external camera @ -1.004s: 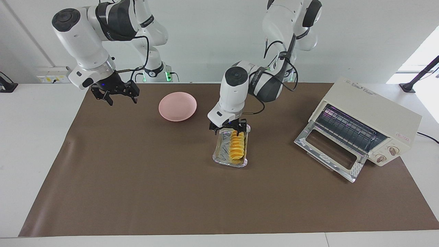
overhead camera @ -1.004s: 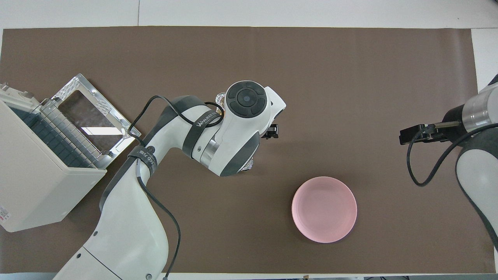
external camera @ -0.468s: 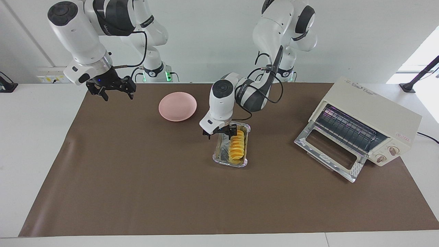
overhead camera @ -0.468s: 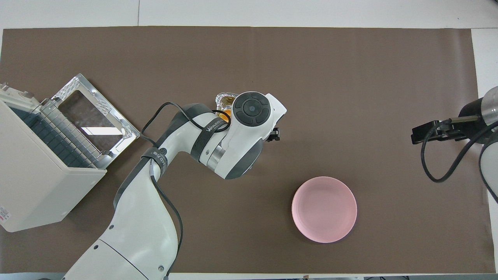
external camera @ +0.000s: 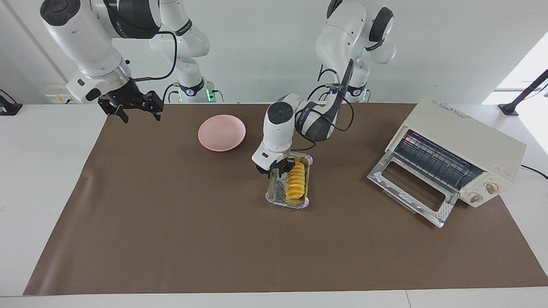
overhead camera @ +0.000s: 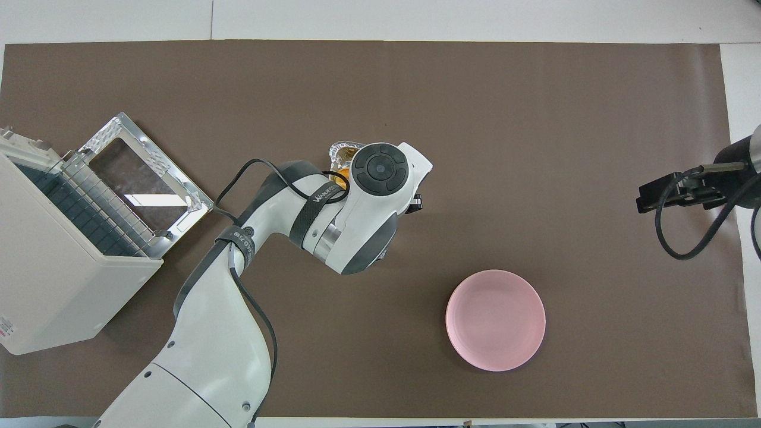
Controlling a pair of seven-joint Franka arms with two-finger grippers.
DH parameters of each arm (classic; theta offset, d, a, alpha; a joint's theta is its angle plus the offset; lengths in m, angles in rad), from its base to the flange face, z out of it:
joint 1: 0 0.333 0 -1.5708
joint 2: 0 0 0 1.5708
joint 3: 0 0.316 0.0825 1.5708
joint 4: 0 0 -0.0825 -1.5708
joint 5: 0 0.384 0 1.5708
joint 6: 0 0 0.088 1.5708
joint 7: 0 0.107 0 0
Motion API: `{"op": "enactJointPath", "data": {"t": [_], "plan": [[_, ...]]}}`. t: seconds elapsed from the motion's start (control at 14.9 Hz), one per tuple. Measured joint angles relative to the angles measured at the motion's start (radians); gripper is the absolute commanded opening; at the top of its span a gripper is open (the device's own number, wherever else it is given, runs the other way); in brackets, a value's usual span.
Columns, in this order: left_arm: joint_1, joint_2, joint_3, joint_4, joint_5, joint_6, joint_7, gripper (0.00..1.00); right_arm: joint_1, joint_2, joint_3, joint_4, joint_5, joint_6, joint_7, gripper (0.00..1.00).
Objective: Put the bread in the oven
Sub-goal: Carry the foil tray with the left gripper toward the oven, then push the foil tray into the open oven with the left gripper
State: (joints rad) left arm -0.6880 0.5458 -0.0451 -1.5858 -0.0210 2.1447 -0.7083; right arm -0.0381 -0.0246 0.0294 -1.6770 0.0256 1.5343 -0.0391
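A brown mat [external camera: 214, 239] covers a white table before a pale wall, with both arm bases at the robots' edge.

In the facing view, the foil tray [external camera: 277, 197] lies near the middle of the mat, and the bread [external camera: 296, 184] rests inside it along the side toward the left arm's end. The left gripper [external camera: 277, 170] is down at the tray's end nearest the robots, beside the bread's end; its fingers look drawn in, but whether they pinch the tray rim, the bread or nothing cannot be told. The pink plate [external camera: 221, 132] sits nearer to the robots than the tray, toward the right arm's end. The oven [external camera: 460, 156] stands at the left arm's end, its glass door dropped flat onto the mat and the wire rack showing inside. The right gripper [external camera: 132, 108] hangs in the air over the mat's corner at the right arm's end, its fingers spread wide and holding nothing; that arm waits.

In the overhead view, the left arm's wrist covers most of the tray, so only a foil corner and a sliver of bread [overhead camera: 343, 173] show. The plate [overhead camera: 495, 320] lies well apart from it. The oven [overhead camera: 53, 249] has its open door facing the tray. The right gripper [overhead camera: 672, 191] shows at the mat's edge.
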Motion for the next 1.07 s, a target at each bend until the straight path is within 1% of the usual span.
{"op": "enactJointPath", "data": {"t": [0.2,0.27,0.4,0.54,0.74,0.8,0.94,1.07], "plan": [[0.015,0.0,0.008,0.001,-0.042,-0.006,-0.011,0.0,-0.008,0.0,-0.003,0.002,0.012,0.0,0.011,1.0],[0.021,-0.001,0.012,0.007,-0.057,-0.028,-0.025,0.0,-0.009,0.0,-0.005,0.003,0.012,0.0,0.011,1.0],[0.028,-0.003,0.025,0.056,-0.063,-0.116,-0.066,0.0,-0.009,0.0,-0.007,0.005,0.006,0.0,0.011,1.0],[0.037,-0.011,0.062,0.146,-0.064,-0.228,-0.086,0.0,-0.009,0.0,-0.006,0.009,-0.017,0.001,0.009,1.0],[0.064,-0.042,0.167,0.292,-0.064,-0.415,-0.089,0.0,-0.008,0.0,-0.004,0.018,-0.023,0.006,0.009,1.0],[0.072,-0.052,0.208,0.315,-0.064,-0.454,-0.089,0.0,-0.008,0.0,-0.004,0.019,-0.023,0.007,0.009,1.0],[0.082,-0.06,0.291,0.323,-0.064,-0.484,-0.088,0.0,-0.008,0.0,-0.004,0.02,-0.023,0.007,0.01,1.0],[0.102,-0.056,0.358,0.304,-0.064,-0.49,-0.088,0.0,-0.009,0.0,-0.005,0.02,-0.023,0.007,0.024,1.0]]}}
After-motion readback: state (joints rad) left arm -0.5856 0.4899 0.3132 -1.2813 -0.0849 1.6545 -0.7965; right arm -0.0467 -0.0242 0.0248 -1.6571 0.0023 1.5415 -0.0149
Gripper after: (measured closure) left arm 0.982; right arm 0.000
